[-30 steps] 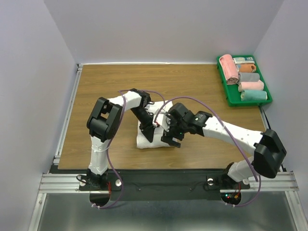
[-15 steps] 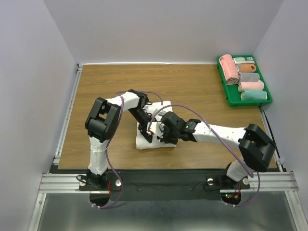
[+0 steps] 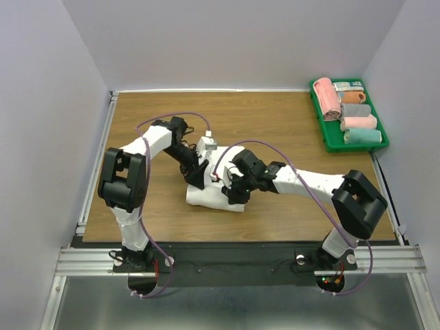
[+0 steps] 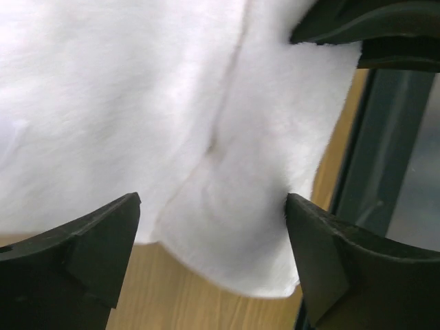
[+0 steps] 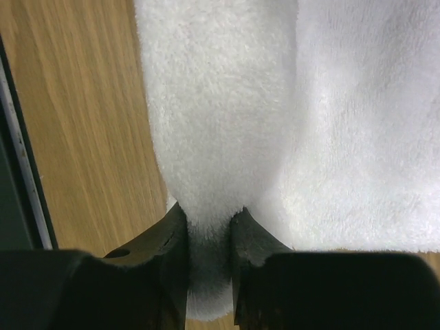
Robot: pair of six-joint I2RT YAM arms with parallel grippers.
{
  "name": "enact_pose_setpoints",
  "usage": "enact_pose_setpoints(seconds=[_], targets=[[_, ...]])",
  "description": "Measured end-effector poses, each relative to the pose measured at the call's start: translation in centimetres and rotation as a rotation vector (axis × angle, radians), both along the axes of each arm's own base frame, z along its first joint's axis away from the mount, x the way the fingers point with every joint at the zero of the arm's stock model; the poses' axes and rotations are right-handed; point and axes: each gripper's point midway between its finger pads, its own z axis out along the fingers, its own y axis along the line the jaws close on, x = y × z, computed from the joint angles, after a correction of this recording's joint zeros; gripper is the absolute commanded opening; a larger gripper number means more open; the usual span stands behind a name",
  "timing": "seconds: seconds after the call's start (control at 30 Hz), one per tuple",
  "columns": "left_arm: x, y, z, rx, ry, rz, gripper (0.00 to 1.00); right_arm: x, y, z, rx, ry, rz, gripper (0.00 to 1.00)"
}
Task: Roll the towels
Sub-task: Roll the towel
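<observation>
A white towel (image 3: 210, 199) lies bunched in the middle of the wooden table (image 3: 275, 130). My left gripper (image 3: 196, 176) sits at the towel's left end, jaws spread wide. In the left wrist view the towel (image 4: 137, 103) fills the space ahead of the open left gripper (image 4: 213, 237), one corner lying between the fingertips and held by neither. My right gripper (image 3: 231, 192) is down on the towel's right part. In the right wrist view the right gripper (image 5: 208, 237) is shut on a raised fold of the towel (image 5: 220, 124).
A green tray (image 3: 331, 143) at the back right corner holds several rolled towels (image 3: 326, 96) in pink, orange, grey and teal. A metal rail (image 3: 96, 165) runs along the table's left edge. Purple cables loop over both arms.
My left gripper has let go of the towel, opened wide and drawn back to the left. The right gripper has closed on a fold. The towel has shifted slightly left.
</observation>
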Motion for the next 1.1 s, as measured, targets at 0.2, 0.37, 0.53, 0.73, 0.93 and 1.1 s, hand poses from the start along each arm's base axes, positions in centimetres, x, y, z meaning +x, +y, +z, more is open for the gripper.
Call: enact_pose_setpoints(seconds=[0.2, 0.37, 0.53, 0.73, 0.93, 1.1], targets=[[5.0, 2.8, 3.9, -0.002, -0.285, 0.113, 0.99, -0.3, 0.3, -0.1, 0.032, 0.133, 0.016, 0.00], [5.9, 4.4, 8.8, -0.014, -0.547, 0.187, 0.99, -0.2, 1.0, -0.3, 0.063, 0.274, 0.018, 0.01], [2.1, 5.2, 11.9, -0.025, -0.784, 0.174, 0.99, 0.0, 1.4, -0.9, 0.095, 0.442, 0.011, 0.01], [-5.0, 2.6, 8.0, 0.003, -0.895, -0.059, 0.99, -0.3, 2.0, -1.2, 0.115, 0.638, 0.006, 0.01], [-7.8, 2.1, 2.7, 0.110, -0.877, -0.202, 0.99, -0.8, 2.4, -1.4, 0.110, 0.795, -0.018, 0.01], [-7.7, 1.1, 1.0, 0.154, -0.912, -0.259, 0.99, -1.0, 2.3, -1.5, 0.096, 0.884, -0.052, 0.01]])
